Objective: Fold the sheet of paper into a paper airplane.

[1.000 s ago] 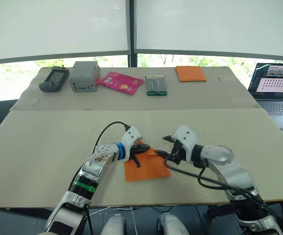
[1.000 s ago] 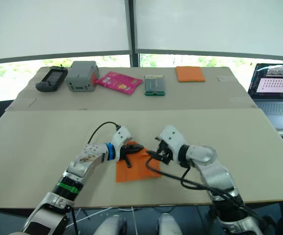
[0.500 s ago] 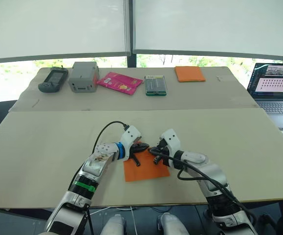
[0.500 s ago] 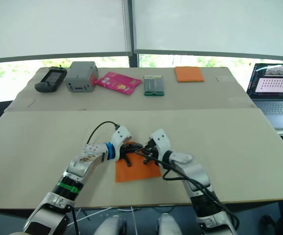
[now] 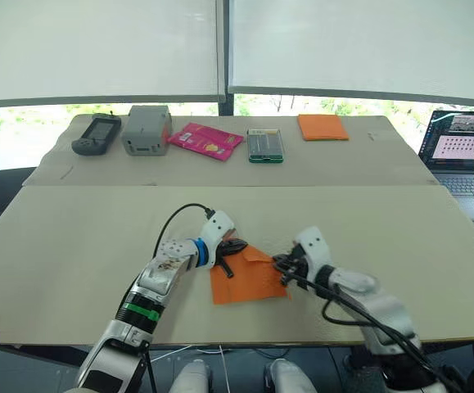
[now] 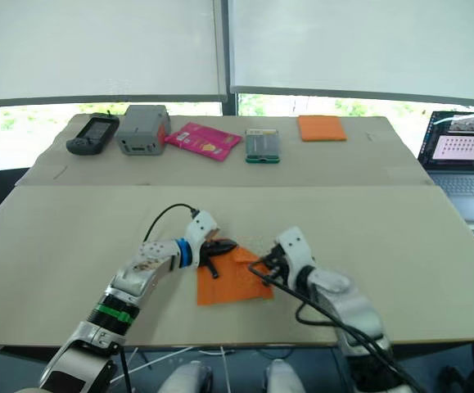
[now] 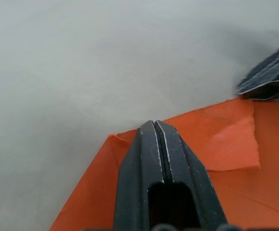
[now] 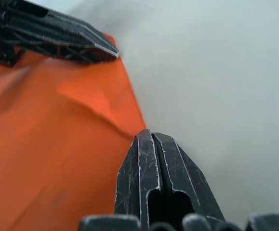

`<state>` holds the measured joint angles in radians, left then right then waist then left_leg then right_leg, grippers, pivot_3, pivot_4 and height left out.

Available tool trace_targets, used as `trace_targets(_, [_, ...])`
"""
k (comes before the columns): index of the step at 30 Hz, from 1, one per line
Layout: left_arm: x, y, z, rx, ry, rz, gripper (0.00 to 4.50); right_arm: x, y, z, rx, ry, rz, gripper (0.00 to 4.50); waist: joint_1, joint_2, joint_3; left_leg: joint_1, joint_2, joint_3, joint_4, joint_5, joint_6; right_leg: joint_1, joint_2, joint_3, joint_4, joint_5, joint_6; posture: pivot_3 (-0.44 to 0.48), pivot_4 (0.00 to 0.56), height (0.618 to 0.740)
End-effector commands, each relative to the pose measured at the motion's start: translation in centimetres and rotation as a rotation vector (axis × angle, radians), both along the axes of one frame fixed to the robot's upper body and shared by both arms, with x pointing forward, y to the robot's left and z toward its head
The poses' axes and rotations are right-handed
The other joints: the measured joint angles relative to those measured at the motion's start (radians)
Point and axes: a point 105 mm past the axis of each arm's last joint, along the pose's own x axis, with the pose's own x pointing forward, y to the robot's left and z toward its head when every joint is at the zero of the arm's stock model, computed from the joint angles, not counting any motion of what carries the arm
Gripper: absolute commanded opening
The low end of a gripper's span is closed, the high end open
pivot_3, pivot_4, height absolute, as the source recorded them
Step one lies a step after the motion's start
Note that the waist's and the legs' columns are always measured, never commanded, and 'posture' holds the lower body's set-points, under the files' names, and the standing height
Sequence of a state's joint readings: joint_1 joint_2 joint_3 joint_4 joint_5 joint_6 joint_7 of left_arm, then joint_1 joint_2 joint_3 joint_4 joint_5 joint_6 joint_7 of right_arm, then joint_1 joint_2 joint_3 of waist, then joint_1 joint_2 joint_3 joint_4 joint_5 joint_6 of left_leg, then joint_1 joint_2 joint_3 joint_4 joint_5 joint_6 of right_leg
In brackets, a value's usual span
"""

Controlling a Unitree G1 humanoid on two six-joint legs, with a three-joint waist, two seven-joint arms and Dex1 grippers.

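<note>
Sheet of paper (image 5: 248,278) flat, orange, one corner folded over.

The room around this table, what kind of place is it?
Probably an office or lab used as a test bench: a long table under windows with drawn blinds, an open laptop at its right end, and assorted items lined up along the far edge.

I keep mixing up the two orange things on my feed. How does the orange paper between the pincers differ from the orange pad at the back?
The sheet of paper lies near the front edge of the table, between the left pincer and right pincer; the orange pad sits at the far edge, alone. The paper shows creases and a folded-over corner; the pad looks flat and smooth. The paper lies skewed to the table's edge; the pad sits nearly square to it. Both are orange.
</note>
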<state>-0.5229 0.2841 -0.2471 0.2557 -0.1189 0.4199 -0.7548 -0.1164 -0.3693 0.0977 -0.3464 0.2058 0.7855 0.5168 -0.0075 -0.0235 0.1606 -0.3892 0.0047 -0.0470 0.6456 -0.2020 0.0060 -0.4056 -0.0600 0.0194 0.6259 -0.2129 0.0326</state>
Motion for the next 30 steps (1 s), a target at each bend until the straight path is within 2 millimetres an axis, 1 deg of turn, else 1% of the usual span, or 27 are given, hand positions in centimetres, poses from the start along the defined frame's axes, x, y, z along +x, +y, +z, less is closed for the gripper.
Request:
trace_targets(1, [-0.1,0.5,-1.2,0.026,0.044,0.019,0.0,-1.1,-1.1,-1.8,-0.015,0.089,-0.036,0.03,-0.001,0.0,0.0,0.0,0.0,0.0,0.0,0.0,0.0,0.0,0.0,0.0,0.0,0.0,0.0,0.0,0.15,0.74])
trace_targets(4, [-0.1,0.1,-1.0,0.019,0.036,0.0,0.0,1.3,-0.2,3.4,0.065,-0.134,-0.02,0.03,-0.002,0.0,0.0,0.0,0.0,0.0,0.0,0.0,0.0,0.0,0.0,-0.001,0.0,-0.001,-0.001,0.0,0.15,0.74])
trace_targets(6, [-0.1,0.0,-0.9,0.019,0.034,-0.006,0.0,2.0,0.6,5.1,0.082,-0.198,0.003,0.03,-0.004,0.0,0.001,-0.001,0.0,0.0,0.0,0.0,0.0,0.0,0.0,-0.001,0.0,0.0,0.0,0.0,0.15,0.74])
trace_targets(7, [-0.1,0.0,-0.9,0.02,0.034,-0.007,0.0,2.1,1.2,5.5,0.083,-0.206,0.025,0.03,-0.005,0.0,0.001,-0.001,0.0,0.0,0.0,0.0,0.0,-0.001,0.0,-0.001,0.0,0.0,0.0,0.0,0.15,0.74])
trace_targets(9, [0.0,-0.1,-0.9,0.02,0.035,-0.009,0.0,2.4,2.6,5.0,0.058,-0.182,0.068,0.03,-0.005,0.0,0.001,-0.001,0.0,-0.001,0.0,0.0,0.0,-0.001,0.0,-0.001,0.0,0.0,0.0,0.0,0.15,0.74])
trace_targets(10, [0.0,-0.1,-0.9,0.021,0.034,-0.01,0.0,2.4,2.9,4.6,0.046,-0.17,0.079,0.03,-0.005,0.0,0.001,-0.001,0.0,-0.001,-0.001,0.0,0.0,-0.001,0.001,-0.002,0.0,0.0,0.0,0.0,0.15,0.74])
trace_targets(12, [0.0,-0.2,-0.9,0.022,0.033,-0.013,0.0,2.5,4.0,3.1,0.011,-0.112,0.104,0.03,-0.004,0.0,0.001,-0.001,0.0,-0.002,-0.002,0.0,0.0,-0.001,0.001,-0.002,0.0,-0.001,-0.001,0.0,0.15,0.74])
trace_targets(14, [0.1,-0.4,-0.7,0.02,0.031,-0.017,0.0,2.3,4.8,2.1,-0.008,-0.085,0.141,0.03,-0.003,0.0,0.001,-0.001,0.0,-0.002,-0.002,0.0,0.0,-0.001,0.0,-0.002,0.0,-0.001,-0.001,0.0,0.15,0.74])
trace_targets(15, [0.2,-0.8,-0.5,0.023,0.024,-0.021,0.0,2.1,4.9,1.5,-0.044,-0.084,0.156,0.03,-0.003,0.0,0.001,-0.002,0.0,-0.001,-0.002,0.0,0.0,-0.001,0.0,-0.002,0.0,-0.001,-0.001,0.0,0.15,0.74])
trace_targets(18, [0.4,-1.8,0.6,-0.001,0.019,-0.049,0.0,2.1,4.6,0.7,-0.06,-0.062,0.137,0.03,-0.002,0.0,0.001,-0.001,-0.002,-0.002,-0.001,0.0,0.0,-0.001,-0.001,-0.002,0.0,-0.001,-0.001,0.0,0.15,0.74])
trace_targets(21, [0.5,-2.3,0.9,-0.001,0.016,-0.066,0.0,2.3,4.1,0.3,-0.075,-0.045,0.112,0.03,-0.005,0.0,0.001,-0.002,-0.002,-0.002,-0.001,0.0,0.0,-0.001,-0.001,-0.002,-0.001,-0.001,0.0,0.0,0.15,0.74])
trace_targets(23, [0.6,-2.4,0.7,0.023,0.014,-0.061,0.0,2.4,3.8,-0.2,-0.097,-0.029,0.104,0.03,-0.005,0.0,0.001,-0.002,-0.001,-0.002,-0.002,0.0,0.0,-0.001,-0.001,-0.002,-0.001,-0.001,0.0,0.0,0.15,0.74])
trace_targets(26, [1.4,-1.4,0.0,0.075,0.022,0.004,0.0,2.4,3.7,-0.3,-0.098,-0.017,0.103,0.03,-0.005,0.0,0.001,-0.001,-0.001,-0.002,-0.002,0.0,0.0,-0.001,-0.001,-0.002,-0.001,-0.001,0.0,0.0,0.15,0.74])
trace_targets(29, [2.2,0.8,-0.7,0.146,0.018,0.087,0.0,2.4,3.6,-0.6,-0.106,-0.001,0.095,0.03,-0.005,0.0,0.001,-0.001,-0.001,-0.002,-0.002,0.0,0.0,0.0,-0.001,-0.002,-0.001,-0.001,0.0,0.0,0.15,0.74])
trace_targets(30, [2.5,2.0,-1.1,0.169,0.023,0.125,0.0,2.4,3.5,-0.6,-0.107,0.002,0.091,0.03,-0.006,0.0,0.001,0.0,-0.001,-0.002,-0.002,0.0,0.0,0.0,-0.001,-0.002,0.0,-0.001,0.0,0.0,0.15,0.74])
